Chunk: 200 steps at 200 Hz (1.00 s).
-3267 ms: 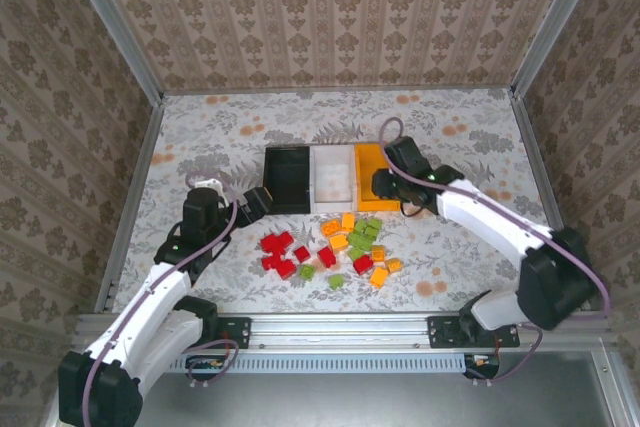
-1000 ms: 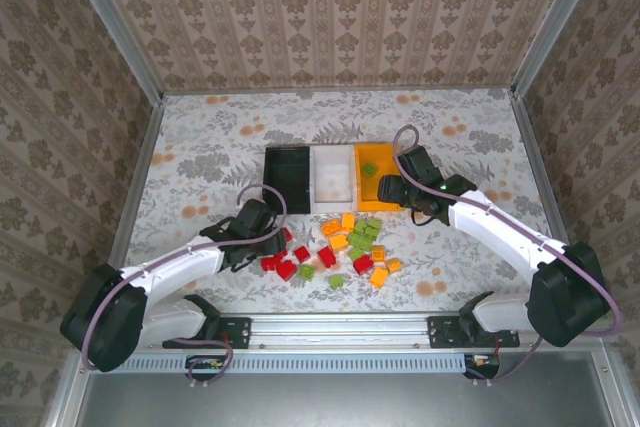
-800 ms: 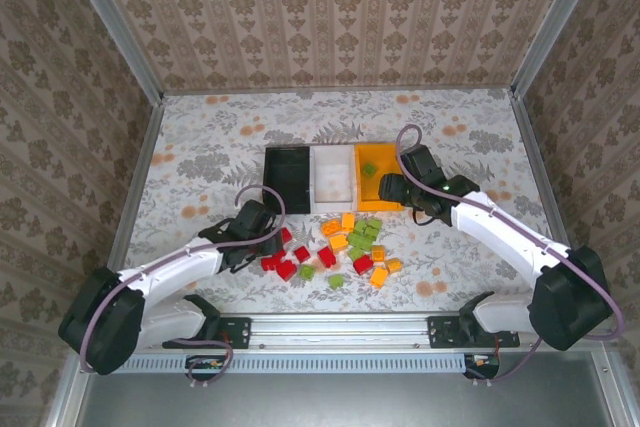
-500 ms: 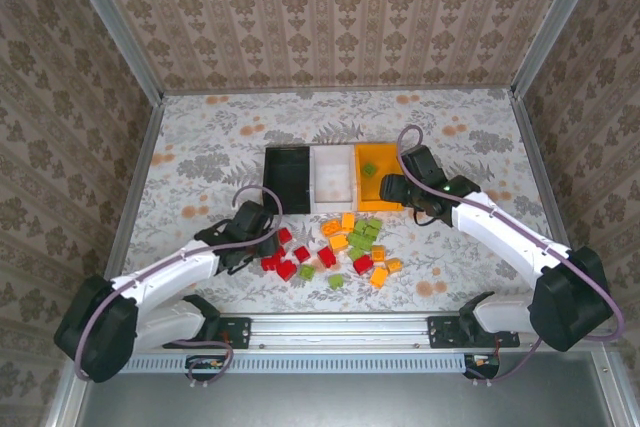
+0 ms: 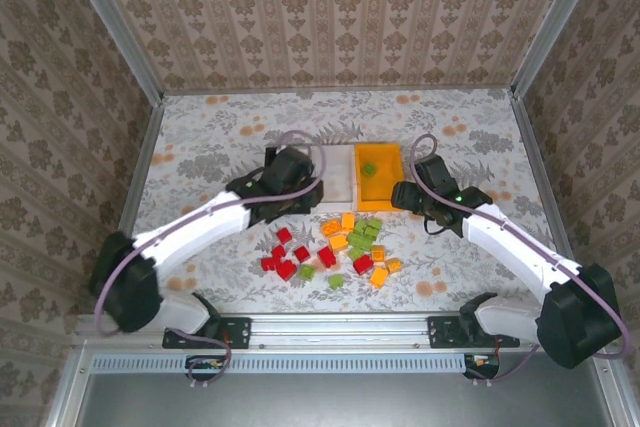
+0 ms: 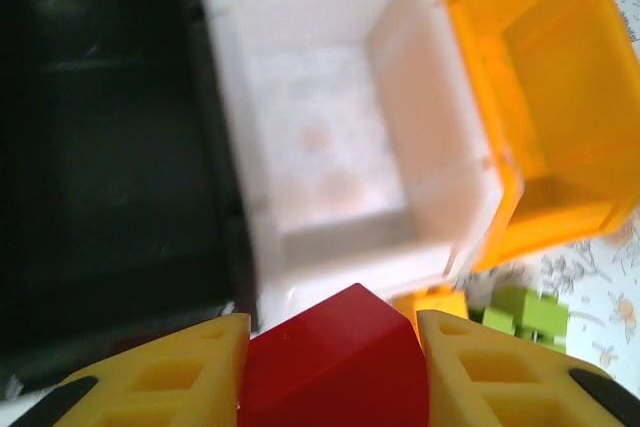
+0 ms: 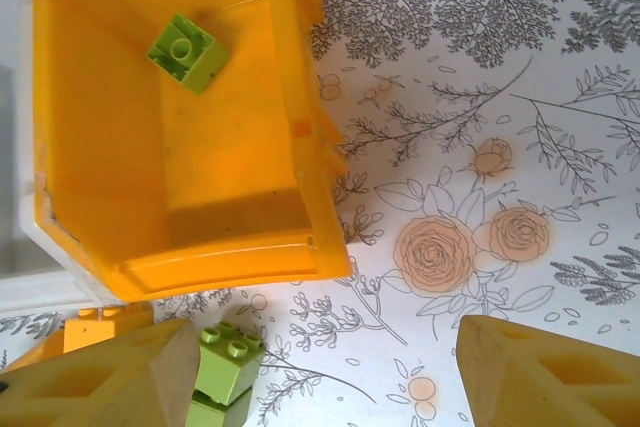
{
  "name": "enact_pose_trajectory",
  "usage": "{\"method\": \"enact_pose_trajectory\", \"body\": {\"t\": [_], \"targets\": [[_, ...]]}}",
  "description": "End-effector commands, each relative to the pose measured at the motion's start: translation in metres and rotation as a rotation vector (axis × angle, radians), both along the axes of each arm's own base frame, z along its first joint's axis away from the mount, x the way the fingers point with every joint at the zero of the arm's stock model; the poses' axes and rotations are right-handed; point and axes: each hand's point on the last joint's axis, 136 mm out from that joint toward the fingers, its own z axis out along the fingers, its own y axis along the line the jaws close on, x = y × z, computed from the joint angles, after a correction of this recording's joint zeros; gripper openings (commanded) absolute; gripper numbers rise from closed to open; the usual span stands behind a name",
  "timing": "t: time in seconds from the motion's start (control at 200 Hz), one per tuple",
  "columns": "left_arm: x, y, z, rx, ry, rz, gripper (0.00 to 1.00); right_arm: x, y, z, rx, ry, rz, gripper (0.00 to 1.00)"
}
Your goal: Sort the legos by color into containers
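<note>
Legos lie clustered on the desk. Your left fingers clench a red lego above where the black bin meets the white bin; your right fingers gape beside the orange-yellow bin.

Floral-print table top: bare along the far strip behind the bins and on both outer flanks.

Centre row: black open-topped rectangular plastic bin, white plastic bin and orange-yellow plastic bin, walls touching, no lane between them.

Just nearer than the row: a loose cluster of small red, orange and light green plastic bricks, with narrow gaps only.

Left arm crosses the near-left area diagonally. The left gripper, clamped on a red brick, hangs over the row's near edge where black meets white.

Right arm crosses the near-right area. The right gripper has its fingers spread, with bare cloth between them beside the orange-yellow bin.

White bin floor is bare. The orange-yellow bin holds one light green brick; the rest of its floor is free.
</note>
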Motion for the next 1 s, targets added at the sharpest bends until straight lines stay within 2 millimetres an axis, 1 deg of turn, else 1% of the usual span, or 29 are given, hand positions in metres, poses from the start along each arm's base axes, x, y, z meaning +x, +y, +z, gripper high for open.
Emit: {"method": "enact_pose_trajectory", "body": {"t": [0.0, 0.01, 0.045, 0.11, 0.15, 0.19, 0.22, 0.275, 0.365, 0.425, 0.505, 0.56, 0.57, 0.6, 0.65, 0.665, 0.67, 0.68, 0.69, 0.72, 0.81, 0.87, 0.995], "targets": [[0.030, -0.032, 0.003, 0.031, -0.043, -0.071, 0.31, -0.008, -0.008, 0.000, 0.006, -0.001, -0.023, 0.70], [0.032, -0.033, 0.005, 0.029, -0.046, -0.072, 0.31, -0.008, -0.008, 0.000, 0.007, 0.000, -0.022, 0.71], [0.041, -0.039, 0.003, 0.040, -0.045, -0.073, 0.31, -0.010, -0.009, -0.001, 0.009, 0.001, -0.022, 0.70], [0.056, -0.046, -0.004, 0.062, -0.036, -0.070, 0.31, -0.014, -0.011, -0.001, 0.009, 0.005, -0.023, 0.71], [0.064, -0.049, -0.008, 0.070, -0.032, -0.067, 0.35, -0.016, -0.012, -0.003, 0.011, 0.010, -0.023, 0.71], [0.069, -0.052, -0.012, 0.075, -0.026, -0.065, 0.41, -0.018, -0.012, -0.002, 0.011, 0.011, -0.021, 0.71], [0.071, -0.054, -0.013, 0.075, -0.025, -0.066, 0.47, -0.019, -0.013, -0.003, 0.011, 0.015, -0.020, 0.71], [0.074, -0.058, -0.012, 0.071, -0.028, -0.070, 0.55, -0.022, -0.013, -0.004, 0.013, 0.019, -0.017, 0.72], [0.073, -0.062, -0.002, 0.049, -0.036, -0.080, 0.61, -0.025, -0.012, -0.005, 0.021, 0.028, -0.007, 0.72], [0.070, -0.063, 0.011, 0.035, -0.057, -0.087, 0.63, -0.027, -0.010, -0.006, 0.030, 0.034, 0.004, 0.72], [0.060, -0.060, 0.033, 0.009, -0.092, -0.099, 0.68, -0.031, -0.003, -0.008, 0.059, 0.050, 0.034, 0.72], [0.048, -0.059, 0.049, -0.016, -0.119, -0.116, 0.70, -0.036, 0.004, -0.012, 0.087, 0.071, 0.063, 0.73], [0.045, -0.057, 0.050, -0.016, -0.119, -0.119, 0.71, -0.037, 0.005, -0.013, 0.091, 0.075, 0.071, 0.72], [0.038, -0.054, 0.057, -0.029, -0.133, -0.123, 0.73, -0.046, 0.007, -0.019, 0.091, 0.115, 0.087, 0.72], [0.024, -0.049, 0.065, -0.046, -0.149, -0.133, 0.76, -0.055, 0.013, -0.025, 0.096, 0.146, 0.119, 0.72], [0.020, -0.047, 0.067, -0.051, -0.153, -0.135, 0.84, -0.058, 0.014, -0.027, 0.097, 0.156, 0.129, 0.72], [0.018, -0.046, 0.068, -0.052, -0.154, -0.134, 0.91, -0.059, 0.015, -0.027, 0.098, 0.160, 0.134, 0.72], [0.016, -0.044, 0.068, -0.054, -0.157, -0.134, 0.98, -0.061, 0.016, -0.029, 0.100, 0.167, 0.141, 0.72], [0.013, -0.043, 0.069, -0.056, -0.160, -0.137, 0.99, -0.063, 0.017, -0.030, 0.100, 0.174, 0.147, 0.72], [0.004, -0.040, 0.072, -0.064, -0.168, -0.140, 1.00, -0.070, 0.021, -0.034, 0.103, 0.195, 0.169, 0.72], [-0.021, -0.025, 0.066, -0.074, -0.164, -0.136, 1.00, -0.091, 0.032, -0.047, 0.101, 0.263, 0.240, 0.72], [-0.036, -0.013, 0.057, -0.075, -0.159, -0.122, 1.00, -0.105, 0.037, -0.056, 0.087, 0.302, 0.285, 0.72], [-0.056, 0.014, 0.039, -0.095, -0.163, -0.066, 1.00, -0.125, 0.044, -0.073, 0.055, 0.355, 0.336, 0.72]]}}
